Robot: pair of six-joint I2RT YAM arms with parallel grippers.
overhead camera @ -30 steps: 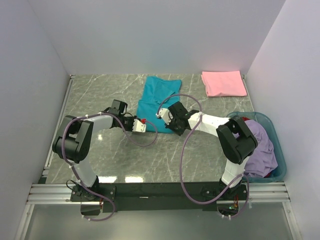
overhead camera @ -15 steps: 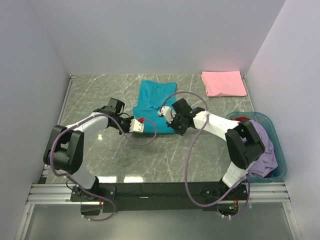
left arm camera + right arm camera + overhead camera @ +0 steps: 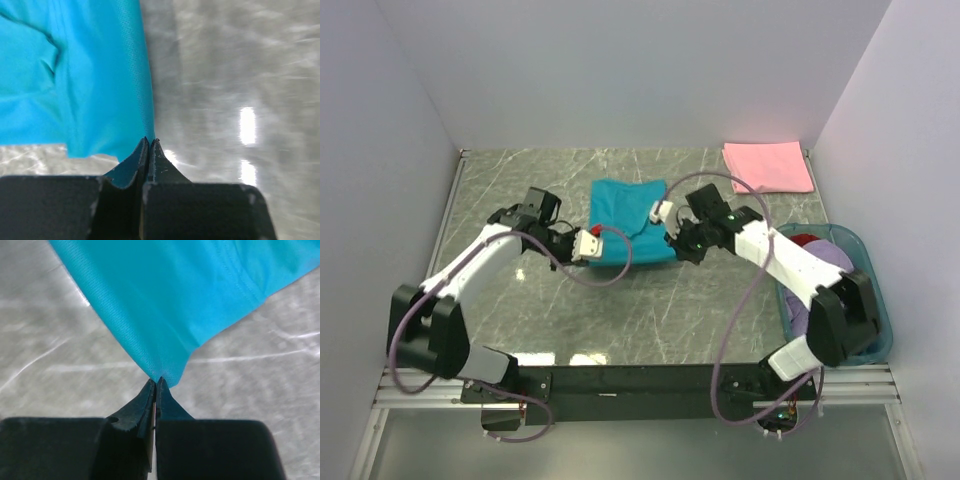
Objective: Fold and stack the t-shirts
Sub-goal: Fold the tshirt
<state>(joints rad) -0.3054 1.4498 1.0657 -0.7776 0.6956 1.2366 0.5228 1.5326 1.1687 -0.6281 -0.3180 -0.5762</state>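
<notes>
**Item 1. Left pincer**: We recorded it raised well above the grey marble worktop, reaching in from the left. In the left wrist view its fingers were pressed together on the edge of the teal t-shirt, with a fold of cloth caught between them.

**Item 2. Right pincer**: It reached in from the right, level with the left one. In the right wrist view its tips were clenched on a corner of the teal t-shirt.

**Item 3. Teal t-shirt**: It sat mid-worktop between the two arms. Its near edge ran left to right from one pincer to the other. The outline was close to square and a little longer near to far, so we logged the long axis as running away from the arm bases. We could not tell which end carried the collar.

**Item 4. Teal basket**: It stood at the right edge, beside the right arm. It held a lavender t-shirt, with a red one showing at its far end.

**Item 5. Pink t-shirt**: It lay folded flat in the far right corner, long axis left to right, well apart from the teal one.
</notes>
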